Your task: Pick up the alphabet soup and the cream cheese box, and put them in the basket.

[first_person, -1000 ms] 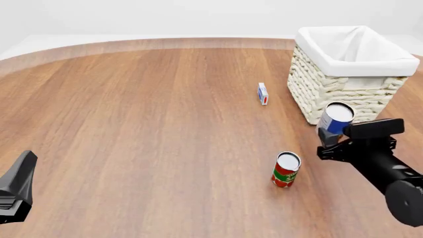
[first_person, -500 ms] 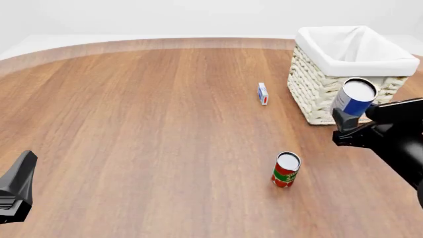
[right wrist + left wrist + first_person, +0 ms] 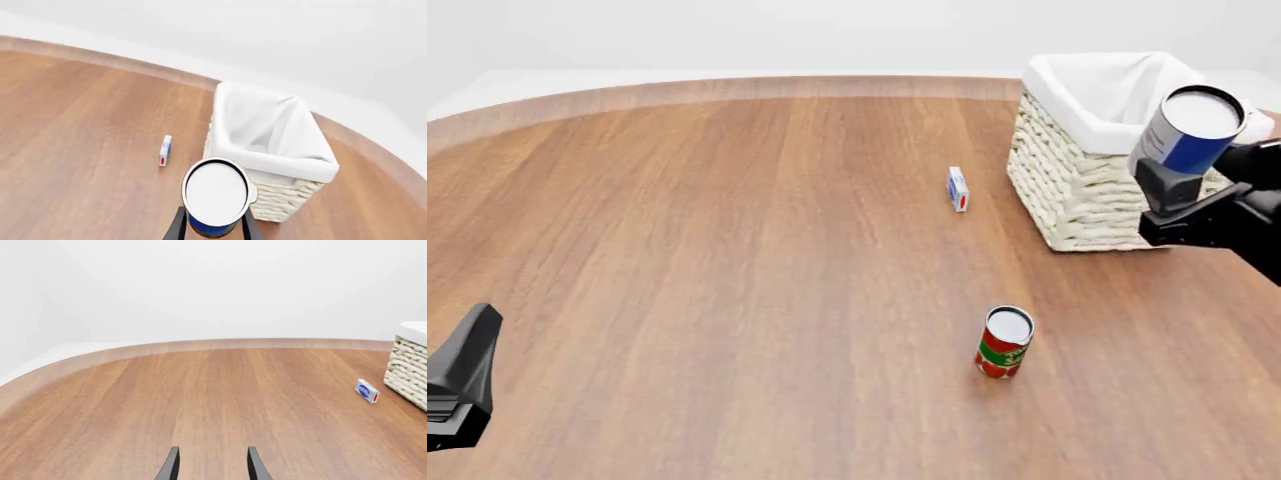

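My right gripper [image 3: 1169, 185] is shut on the alphabet soup [image 3: 1189, 130], a blue-labelled can with a white top [image 3: 215, 192], held in the air in front of the basket's near rim. The basket [image 3: 1086, 180] [image 3: 273, 150] stands at the far right, whitish wicker with a white cloth lining. The cream cheese box [image 3: 958, 188] [image 3: 165, 150] [image 3: 367, 390] stands on edge on the table left of the basket. My left gripper [image 3: 212, 467] is open low over the table at the near left, with nothing between its fingers.
A red and green labelled can [image 3: 1004, 343] stands upright on the wooden table [image 3: 721, 250], nearer to me than the basket. The table's curved far edge runs along the back, with a white wall behind it.
My right gripper has lifted the alphabet soup up and to the right, from beside the basket's front wall to the height of its rim. The left arm has not moved.
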`<action>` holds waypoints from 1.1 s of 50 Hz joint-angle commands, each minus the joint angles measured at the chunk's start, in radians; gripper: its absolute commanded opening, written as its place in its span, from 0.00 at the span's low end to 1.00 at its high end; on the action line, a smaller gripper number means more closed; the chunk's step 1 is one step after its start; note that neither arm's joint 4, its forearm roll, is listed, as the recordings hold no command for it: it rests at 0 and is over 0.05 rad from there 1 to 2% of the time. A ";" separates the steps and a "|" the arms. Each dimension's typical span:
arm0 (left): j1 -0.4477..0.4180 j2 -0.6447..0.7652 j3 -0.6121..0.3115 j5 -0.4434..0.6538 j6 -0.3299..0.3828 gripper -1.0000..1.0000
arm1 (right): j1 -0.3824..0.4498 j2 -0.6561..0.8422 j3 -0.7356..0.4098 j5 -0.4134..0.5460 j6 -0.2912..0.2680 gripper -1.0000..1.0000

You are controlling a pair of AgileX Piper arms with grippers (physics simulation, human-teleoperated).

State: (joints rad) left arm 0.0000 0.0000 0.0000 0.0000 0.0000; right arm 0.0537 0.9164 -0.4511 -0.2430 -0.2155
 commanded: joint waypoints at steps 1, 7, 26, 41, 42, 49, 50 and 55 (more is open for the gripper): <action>0.000 0.000 0.000 0.000 0.000 1.00 | -0.003 -0.042 -0.101 0.103 -0.014 0.00; 0.000 0.000 0.000 0.000 0.000 1.00 | 0.011 -0.018 -0.163 0.146 -0.036 0.00; 0.000 0.000 0.000 0.000 0.000 1.00 | 0.000 0.113 -0.340 0.189 -0.051 0.00; 0.000 0.000 0.000 0.000 0.000 1.00 | -0.023 0.231 -0.467 0.210 -0.087 0.00; 0.000 0.000 0.000 0.000 0.000 1.00 | -0.023 0.231 -0.468 0.210 -0.087 0.00; 0.000 0.000 0.000 0.000 0.000 1.00 | -0.041 0.268 -0.520 0.231 -0.084 0.00; 0.000 0.000 0.000 0.000 0.000 1.00 | -0.042 0.272 -0.524 0.232 -0.085 0.00; 0.000 0.000 0.000 0.000 0.000 1.00 | -0.050 0.305 -0.556 0.234 -0.090 0.00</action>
State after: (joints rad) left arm 0.0000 0.0000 0.0000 0.0000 0.0000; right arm 0.0200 1.1688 -0.9326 -0.0203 -0.3166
